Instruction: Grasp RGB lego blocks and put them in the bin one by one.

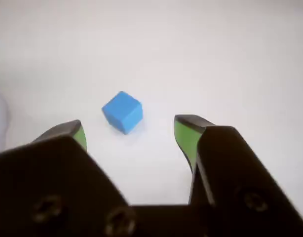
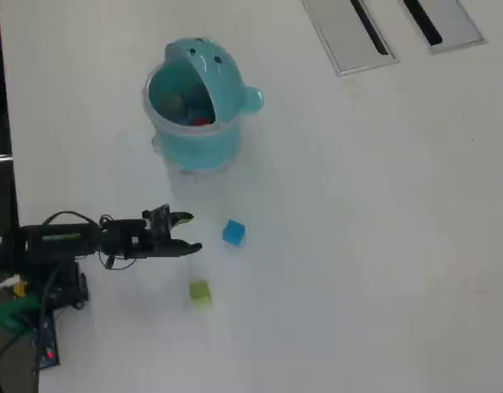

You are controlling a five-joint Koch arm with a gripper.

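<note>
Two blocks lie loose on the white surface (image 2: 358,246): blue block (image 2: 233,232) and green block (image 2: 200,293). A bit of red (image 2: 201,121) shows inside the bin (image 2: 194,139), likely the red block, too small to be sure.

My end effector (image 2: 192,232) is part open and holds nothing. In the overhead view it points right, with the blue block just beyond the tips, near but not touching. The green block is below it in that view, a little apart from both the tips and the blue block.

Wrist view: blue block (image 1: 122,111) sits on the surface ahead of my end effector (image 1: 134,131), roughly between the two tips but nearer the left one, one corner turned toward the camera. Green pads (image 1: 186,138) line the inner faces of my fingers. Clear gap on both sides of the block.

The bin stands upright at top of the overhead view, well apart from my arm (image 2: 63,241), hood open toward the camera, knob on its right side. Two grey slotted panels (image 2: 350,33) at top right.
</note>
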